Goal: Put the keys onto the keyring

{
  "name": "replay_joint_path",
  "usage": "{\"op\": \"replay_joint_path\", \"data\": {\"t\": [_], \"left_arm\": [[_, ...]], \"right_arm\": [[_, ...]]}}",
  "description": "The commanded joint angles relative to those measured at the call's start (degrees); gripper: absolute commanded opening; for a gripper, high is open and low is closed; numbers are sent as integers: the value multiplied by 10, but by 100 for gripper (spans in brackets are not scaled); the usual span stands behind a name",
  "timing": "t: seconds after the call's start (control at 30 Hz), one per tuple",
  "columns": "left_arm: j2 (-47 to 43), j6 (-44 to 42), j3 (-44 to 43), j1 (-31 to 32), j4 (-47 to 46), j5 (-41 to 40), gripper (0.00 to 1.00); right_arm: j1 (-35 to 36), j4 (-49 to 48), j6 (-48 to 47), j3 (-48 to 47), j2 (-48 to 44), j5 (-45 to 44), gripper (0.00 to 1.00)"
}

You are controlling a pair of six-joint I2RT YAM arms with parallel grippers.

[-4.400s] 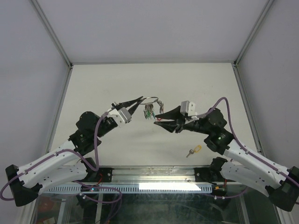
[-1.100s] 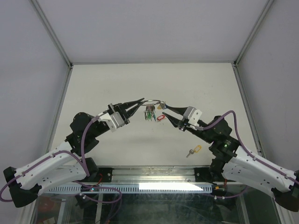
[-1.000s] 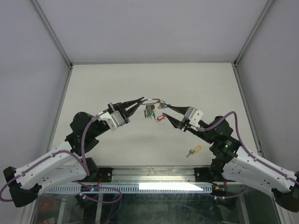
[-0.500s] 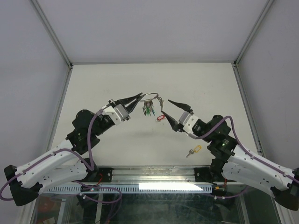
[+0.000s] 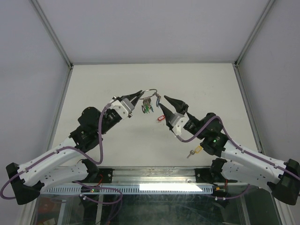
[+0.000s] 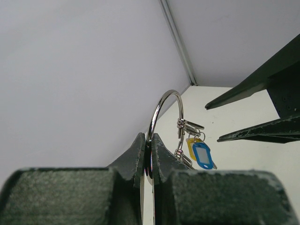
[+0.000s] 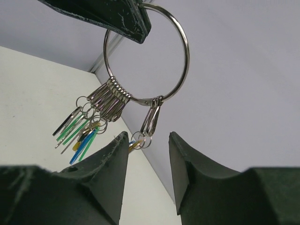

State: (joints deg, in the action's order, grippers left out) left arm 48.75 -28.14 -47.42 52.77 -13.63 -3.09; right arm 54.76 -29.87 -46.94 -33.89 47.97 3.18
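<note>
Right hand [image 7: 148, 134] close to keyring, jaws apart | left hand [image 6: 147, 137] clamps keyring [image 7: 188, 52]

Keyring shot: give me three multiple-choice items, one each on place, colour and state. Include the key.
1. Where is the keyring?
A. lying flat, untouched
B. clamped in the left tool, held aloft
C. hung on a wall hook

2. What colour is the head of the loose key nearest the near edge of the table?
A. yellow
B. green
C. black

3. What state is the right tool in?
A. shut on the keyring
B. shut on a key
C. open

Key:
1 B: the left wrist view shows the jaws pinched on the wire.
2 A: the head shows yellow in the top view.
3 C: the right wrist view shows a wide gap between its fingers.
</note>
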Motion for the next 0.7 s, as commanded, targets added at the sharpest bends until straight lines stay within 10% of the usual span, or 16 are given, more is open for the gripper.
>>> {"op": "replay_joint_path", "data": {"t": [0.0, 0.67], "left_arm": [[-6, -11, -33, -6, -34, -13, 0], [-2, -13, -36, -6, -41, 2, 0]], "right_arm": [[3, -56, -25, -18, 13, -11, 41], [3, -71, -40, -29, 37, -34, 32]]}}
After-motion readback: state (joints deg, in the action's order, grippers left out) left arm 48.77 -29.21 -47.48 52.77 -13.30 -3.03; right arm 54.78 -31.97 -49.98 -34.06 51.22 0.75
